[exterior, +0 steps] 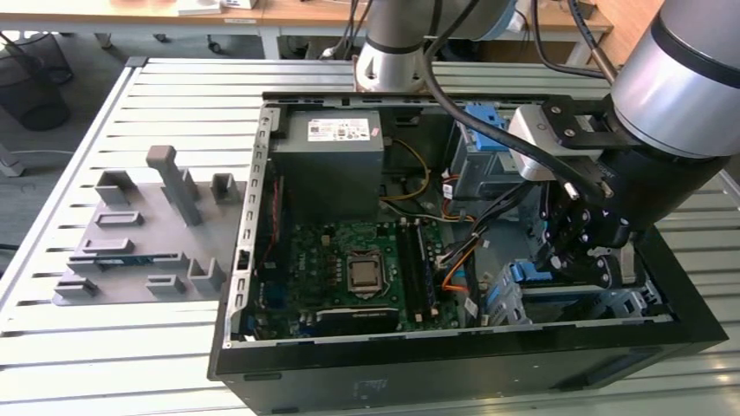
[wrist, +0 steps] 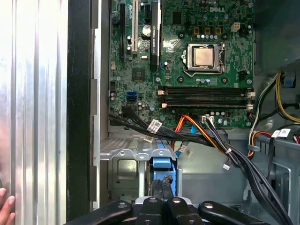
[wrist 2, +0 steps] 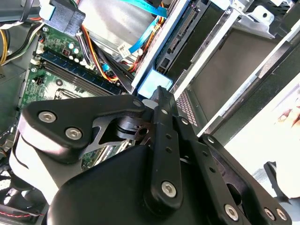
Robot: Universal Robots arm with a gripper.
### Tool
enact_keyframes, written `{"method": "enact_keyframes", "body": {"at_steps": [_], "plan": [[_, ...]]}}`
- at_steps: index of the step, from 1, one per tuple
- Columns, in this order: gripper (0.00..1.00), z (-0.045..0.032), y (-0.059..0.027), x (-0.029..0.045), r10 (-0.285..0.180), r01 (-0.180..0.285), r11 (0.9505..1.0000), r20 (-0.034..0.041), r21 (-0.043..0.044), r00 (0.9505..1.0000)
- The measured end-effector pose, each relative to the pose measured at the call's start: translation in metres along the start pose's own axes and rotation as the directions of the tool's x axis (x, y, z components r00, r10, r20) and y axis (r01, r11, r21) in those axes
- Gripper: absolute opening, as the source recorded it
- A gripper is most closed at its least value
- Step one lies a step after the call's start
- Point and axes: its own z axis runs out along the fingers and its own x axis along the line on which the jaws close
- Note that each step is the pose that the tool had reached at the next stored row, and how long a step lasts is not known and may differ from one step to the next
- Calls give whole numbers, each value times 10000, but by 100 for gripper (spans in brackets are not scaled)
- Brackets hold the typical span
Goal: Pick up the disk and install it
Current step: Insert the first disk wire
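You have one disk [wrist: 163,162]; your one gripper [wrist: 162,180], shut and empty, is at its blue edge between close metal bay [wrist: 123,158] walls.

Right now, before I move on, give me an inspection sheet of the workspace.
Surface: slatted metal table carrying an open computer case.
Job's things: disk, blue frame seen edge-on at the grey drive bay.
Clutter: grey fixture block on the table, at the exterior view's left.
Grippers: gripper inside the case, shut and empty at the disk.
Cables: orange and black cable bundle crossing beside the bay, close to the gripper.
Surroundings: a person's hand at the table's edge; desks behind.
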Motion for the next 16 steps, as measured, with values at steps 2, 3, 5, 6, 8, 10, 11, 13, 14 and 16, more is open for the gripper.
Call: {"method": "enact_keyframes", "body": {"at_steps": [2, 3, 5, 6, 8, 10, 11, 13, 14, 16], "plan": [[11, 0, 0, 0, 0, 0, 10000, 0, 1, 10000], [11, 0, 0, 0, 0, 0, 10000, 0, 0, 10000], [11, 2, -14, 0, 0, 0, 10000, 1, 0, 10000], [11, 1, -25, 0, 0, 0, 10000, 1, -1, 10000], [11, 1, -65, 0, 1, -1, 10000, 0, 0, 10000], [11, 1, -139, 0, 1, -1, 10000, 0, 0, 10000], [11, 1, -184, -1, 0, 0, 10000, -1, -1, 10000], [11, 1, -270, -1, 1, -1, 10000, -1, -1, 10000], [11, 2, -293, -1, 0, 0, 10000, -1, -1, 10000], [11, -5, -299, -2, -1, 1, 10000, -2, -1, 10000]]}}
